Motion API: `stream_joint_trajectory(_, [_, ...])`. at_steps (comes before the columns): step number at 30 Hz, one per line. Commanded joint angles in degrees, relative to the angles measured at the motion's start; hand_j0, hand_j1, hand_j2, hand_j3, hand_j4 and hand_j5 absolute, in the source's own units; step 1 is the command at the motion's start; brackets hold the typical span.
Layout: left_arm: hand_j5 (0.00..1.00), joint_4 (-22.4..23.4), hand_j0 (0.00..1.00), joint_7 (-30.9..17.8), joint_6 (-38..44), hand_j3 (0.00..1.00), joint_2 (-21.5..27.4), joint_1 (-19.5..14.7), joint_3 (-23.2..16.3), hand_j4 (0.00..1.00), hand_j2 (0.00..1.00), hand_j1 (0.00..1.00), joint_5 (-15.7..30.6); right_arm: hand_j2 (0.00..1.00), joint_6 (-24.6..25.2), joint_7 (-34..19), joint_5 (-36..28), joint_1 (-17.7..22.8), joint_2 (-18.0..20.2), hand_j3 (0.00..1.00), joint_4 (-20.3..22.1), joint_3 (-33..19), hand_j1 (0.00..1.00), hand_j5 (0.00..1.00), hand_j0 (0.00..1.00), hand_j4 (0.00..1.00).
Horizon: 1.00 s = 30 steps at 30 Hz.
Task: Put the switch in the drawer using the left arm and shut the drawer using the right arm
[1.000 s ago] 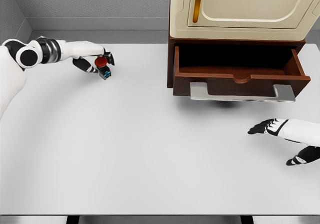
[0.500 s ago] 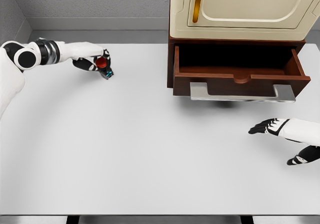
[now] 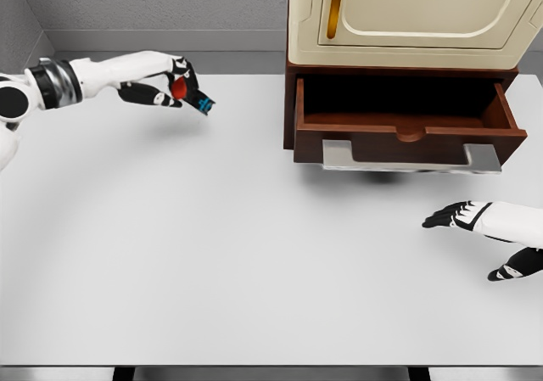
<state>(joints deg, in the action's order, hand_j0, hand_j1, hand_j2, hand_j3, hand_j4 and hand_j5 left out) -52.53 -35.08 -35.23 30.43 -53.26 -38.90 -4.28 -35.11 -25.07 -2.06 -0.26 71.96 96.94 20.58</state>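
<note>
Head view: left hand point(image 3: 165, 80) fingers grip the switch point(image 3: 188, 92) (right hand point(image 3: 484, 228) spread).

left hand point(image 3: 165, 80) lifted switch point(image 3: 188, 92) off table, drawerward.

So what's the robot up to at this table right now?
The left hand grips a red-buttoned switch above the white table, off to the left of the open wooden drawer. The drawer looks empty. The right hand waits open near the table's right edge, below the drawer's metal handle.
</note>
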Motion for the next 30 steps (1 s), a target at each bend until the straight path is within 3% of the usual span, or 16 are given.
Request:
stream_joint_trajectory(1, [0.34,-3.6,0.34,0.1,0.2,0.34,0.9,0.0,0.1,0.34,0.34,0.34,6.2,1.00,0.1,0.0,-0.4,0.0,0.1,1.00,0.0,0.0,1.00,1.00,1.00,1.00])
stream_joint_trajectory(6, [0.34,-9.1,0.34,0.1,0.2,0.34,2.1,1.1,0.2,0.34,0.34,0.34,14.9,1.00,0.1,0.1,-0.4,0.0,0.1,1.00,0.0,-0.1,1.00,1.00,1.00,1.00])
stream_joint_trajectory(11, [0.34,-18.5,0.34,0.1,0.2,0.34,6.7,4.6,0.9,0.34,0.34,0.34,22.1,1.00,0.1,0.1,-0.4,-0.3,0.2,1.00,0.0,-0.1,1.00,1.00,1.00,1.00])
stream_joint_trajectory(18, [0.34,-24.7,0.34,0.1,0.2,0.34,6.4,4.9,1.0,0.34,0.34,0.34,25.8,1.00,0.1,0.1,-0.4,-0.4,0.1,1.00,0.0,-0.1,1.00,1.00,1.00,1.00])
stream_joint_trajectory(30, [0.33,-31.1,0.33,0.1,0.2,0.33,3.3,5.4,1.0,0.33,0.33,0.33,28.2,1.00,0.1,-0.1,-0.4,-0.3,0.1,1.00,0.0,-0.2,1.00,1.00,1.00,1.00])
